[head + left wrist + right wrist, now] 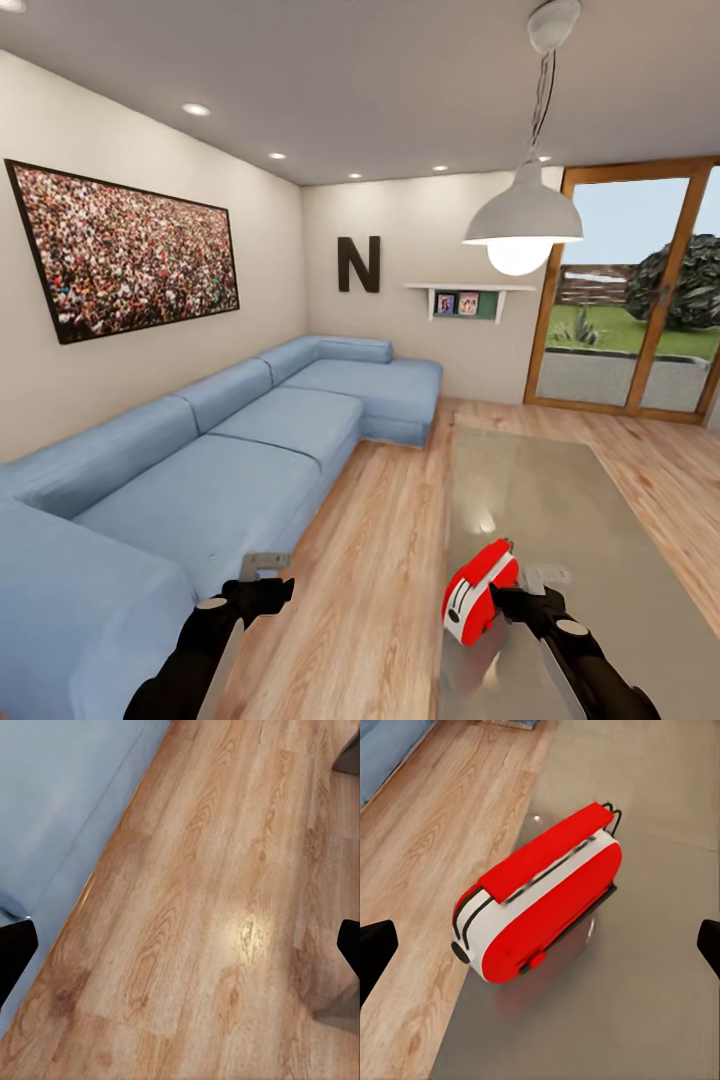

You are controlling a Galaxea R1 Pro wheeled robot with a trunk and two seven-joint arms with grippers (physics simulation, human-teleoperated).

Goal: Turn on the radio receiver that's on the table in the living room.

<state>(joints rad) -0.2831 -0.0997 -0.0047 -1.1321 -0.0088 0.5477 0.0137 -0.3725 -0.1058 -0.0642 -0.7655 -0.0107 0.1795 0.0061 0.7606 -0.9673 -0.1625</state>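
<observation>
Two hands, fingers apart: right hand [540, 945] over the radio receiver [536, 900] on the table [660, 1005], left hand [180, 945] over floor [210, 907].

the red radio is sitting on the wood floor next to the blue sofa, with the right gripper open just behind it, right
Not quite. The radio receiver sits on the table, near its edge, not on the wood floor; the right wrist view shows it on the glossy grey top. The rest holds: the right gripper is open just behind it, and the blue sofa lies across the strip of floor.

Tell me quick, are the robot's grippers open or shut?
Left gripper: open, holding nothing, over the floor.
Right gripper: open, holding nothing, above the radio receiver.
</observation>
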